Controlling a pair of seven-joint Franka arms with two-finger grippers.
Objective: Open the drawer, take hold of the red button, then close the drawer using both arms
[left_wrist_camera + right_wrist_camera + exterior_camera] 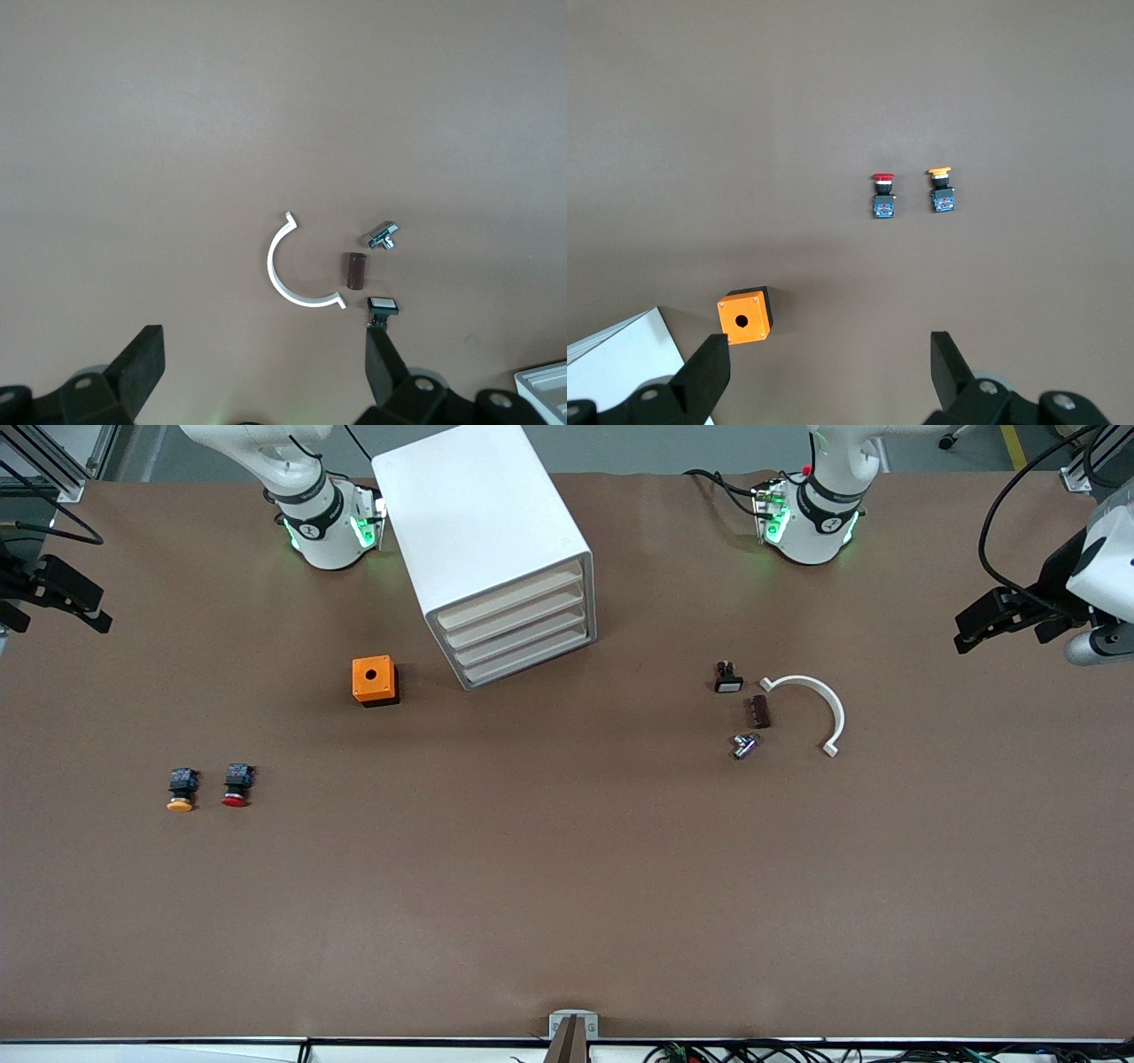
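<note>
Red button (236,785) on table beside yellow button (182,789) — both nearer the camera than drawer cabinet (493,552), drawers closed, left gripper (263,372) and right gripper (828,376) — jaws spread, empty, raised at table ends.

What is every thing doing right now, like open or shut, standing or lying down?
drawer cabinet: all drawers shut.
red button: lying on its side, untouched.
yellow button: lying on its side.
orange box: upright, hole up.
left gripper: open, waiting.
right gripper: open, waiting.
</note>
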